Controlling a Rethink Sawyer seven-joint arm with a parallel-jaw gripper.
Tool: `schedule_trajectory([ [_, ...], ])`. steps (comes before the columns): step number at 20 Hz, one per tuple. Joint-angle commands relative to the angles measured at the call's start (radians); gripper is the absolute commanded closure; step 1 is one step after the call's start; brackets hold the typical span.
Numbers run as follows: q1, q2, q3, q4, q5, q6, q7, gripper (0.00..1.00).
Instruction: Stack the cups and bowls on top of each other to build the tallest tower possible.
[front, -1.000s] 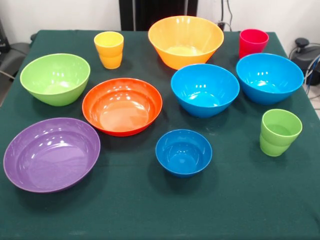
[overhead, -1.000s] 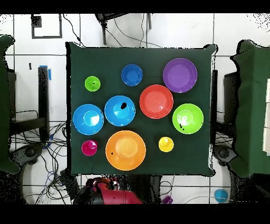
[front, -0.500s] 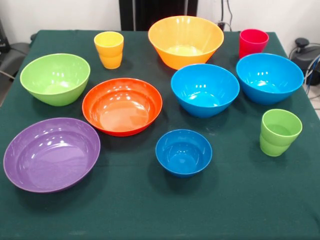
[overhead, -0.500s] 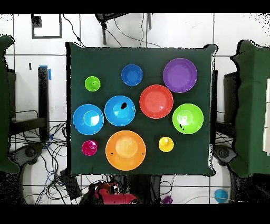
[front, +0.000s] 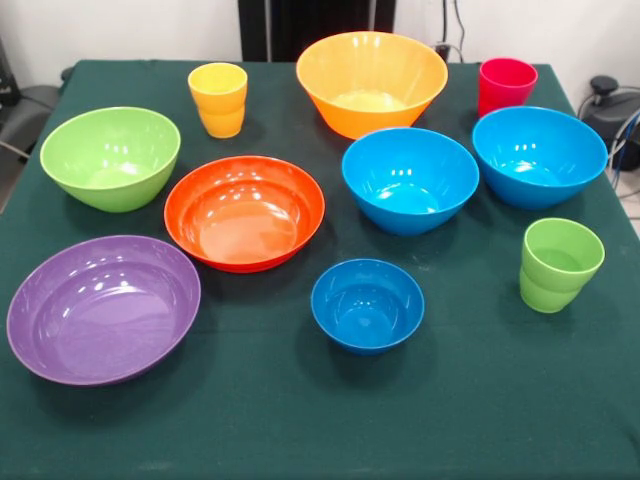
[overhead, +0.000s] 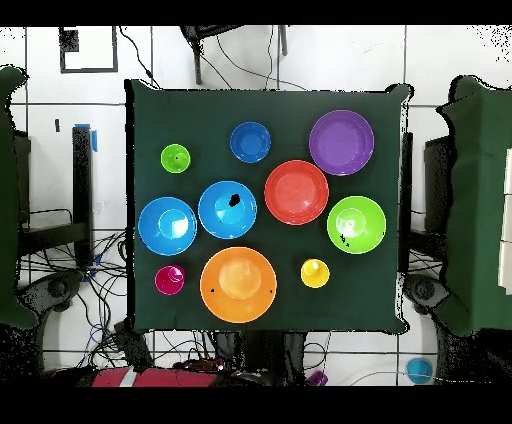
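Front view: you have no fingers in this picture, so you cannot tell whether they are released or clenched, and nothing can be placed against them. All ten pieces sit singly and upright on the green tabletop (front: 300, 420), with nothing nested. Along the top stand the yellow cup (front: 218, 98), the yellow-orange bowl (front: 371, 82) and the red cup (front: 506, 84). Below them, from the picture's left, come the lime bowl (front: 110, 157), the orange-red bowl (front: 244, 212), the mid blue bowl (front: 410, 180) and the outer blue bowl (front: 539, 156); these two blue ones are just beside each other. Nearest the bottom are the purple bowl (front: 103, 308), the small blue bowl (front: 367, 304) and the green cup (front: 560, 264).

Overhead view: only a red stretch of the arm (overhead: 150, 377) shows, below the tabletop's bottom edge; the fingers cannot be made out here either. Closest to that arm are the red cup (overhead: 169, 279), the yellow-orange bowl (overhead: 238, 284) and the yellow cup (overhead: 314, 272). One row further up lie the outer blue bowl (overhead: 167, 225), the mid blue bowl (overhead: 227, 209), the orange-red bowl (overhead: 296, 191) and the lime bowl (overhead: 356, 224). Farthest from the arm are the green cup (overhead: 175, 158), the small blue bowl (overhead: 250, 141) and the purple bowl (overhead: 341, 142).
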Motion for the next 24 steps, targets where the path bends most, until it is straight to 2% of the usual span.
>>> schedule_trajectory([
  [1, 0.036, 0.149, 0.041, -0.139, -0.015, -0.114, 0.181, 0.00],
  [9, 0.049, 0.091, 0.078, -0.169, 0.031, -0.034, 0.194, 0.00],
  [16, 0.066, 0.117, 0.075, -0.229, 0.055, 0.003, 0.180, 0.00],
  [24, 0.079, 0.141, 0.076, -0.266, 0.066, 0.000, 0.194, 0.00],
])
